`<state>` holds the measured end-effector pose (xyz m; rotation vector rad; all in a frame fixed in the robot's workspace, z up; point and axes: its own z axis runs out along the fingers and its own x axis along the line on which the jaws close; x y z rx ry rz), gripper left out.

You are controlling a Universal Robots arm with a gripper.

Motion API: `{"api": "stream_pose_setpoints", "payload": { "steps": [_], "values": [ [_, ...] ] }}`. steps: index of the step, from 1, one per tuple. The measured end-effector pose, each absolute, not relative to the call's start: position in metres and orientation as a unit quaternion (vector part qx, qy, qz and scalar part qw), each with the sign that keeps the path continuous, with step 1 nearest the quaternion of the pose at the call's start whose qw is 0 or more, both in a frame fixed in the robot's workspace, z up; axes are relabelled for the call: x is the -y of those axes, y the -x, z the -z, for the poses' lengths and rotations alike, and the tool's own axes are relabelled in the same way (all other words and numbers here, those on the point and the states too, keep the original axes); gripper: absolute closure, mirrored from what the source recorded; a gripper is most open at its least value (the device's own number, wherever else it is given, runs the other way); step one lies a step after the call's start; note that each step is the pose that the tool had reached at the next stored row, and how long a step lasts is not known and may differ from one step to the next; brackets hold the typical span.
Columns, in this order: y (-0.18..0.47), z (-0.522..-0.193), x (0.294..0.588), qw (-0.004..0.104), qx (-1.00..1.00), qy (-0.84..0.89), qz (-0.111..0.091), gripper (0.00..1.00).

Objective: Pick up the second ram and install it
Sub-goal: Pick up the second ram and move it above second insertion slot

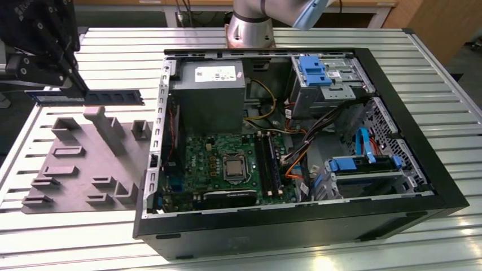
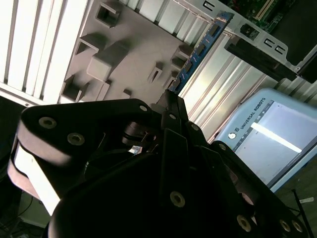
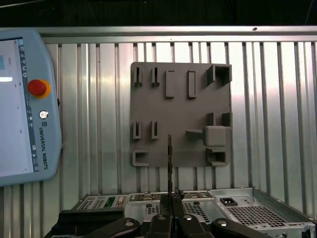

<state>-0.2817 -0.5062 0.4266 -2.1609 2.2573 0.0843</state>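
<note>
Aloft, second ram point(image 1: 105, 97) over slatted table point(image 1: 121, 39)

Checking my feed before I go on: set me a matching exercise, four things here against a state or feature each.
1 second ram
2 grey holder tray
3 computer case
4 teach pendant

A side open, motherboard showing
B gripped in the fingers
C carries a red button
D raised blocks on its top face

Pairs: 1-B, 2-D, 3-A, 4-C
</note>
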Motion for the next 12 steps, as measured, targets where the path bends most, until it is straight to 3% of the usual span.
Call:
{"api": "stream_pose_setpoints", "payload": {
  "steps": [12],
  "values": [
    [0.2764,-0.4266,0.5062,0.008,-0.722,0.691,-0.027,0.89]
  ]
}}
